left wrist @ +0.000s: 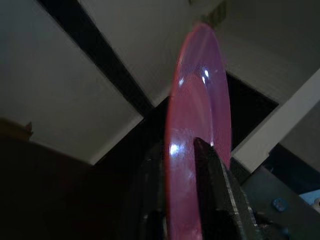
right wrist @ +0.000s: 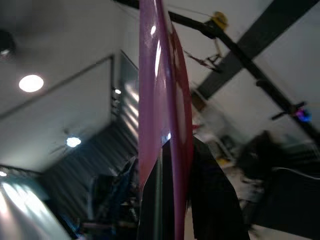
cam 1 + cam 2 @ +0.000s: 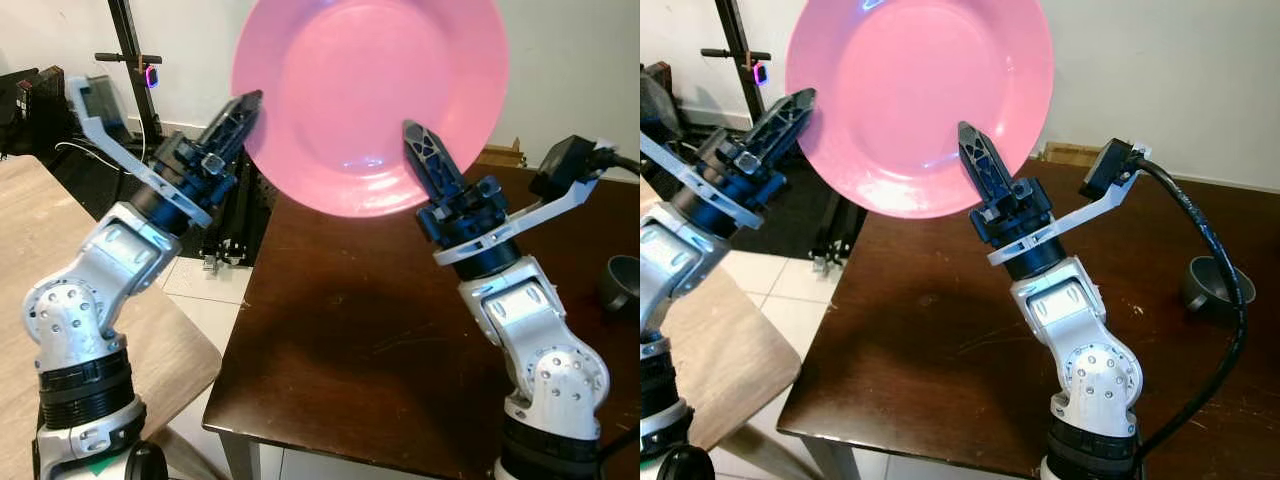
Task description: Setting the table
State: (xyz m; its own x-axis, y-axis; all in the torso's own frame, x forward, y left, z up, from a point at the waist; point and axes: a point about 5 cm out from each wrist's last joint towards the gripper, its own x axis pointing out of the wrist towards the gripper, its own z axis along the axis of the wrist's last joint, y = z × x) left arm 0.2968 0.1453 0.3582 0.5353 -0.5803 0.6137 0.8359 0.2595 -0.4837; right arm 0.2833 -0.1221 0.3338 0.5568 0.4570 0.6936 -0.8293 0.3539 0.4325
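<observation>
Above the dark table I held the pink plate upright between both arms — my left gripper clamped on its left rim, my right gripper clamped on its lower right rim. A dark mug sat on the table's right side.

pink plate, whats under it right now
The pink plate is held up in the air by the left gripper and right gripper. Below it lies the dark wooden table, bare there; a dark mug sits off to the right.
</observation>
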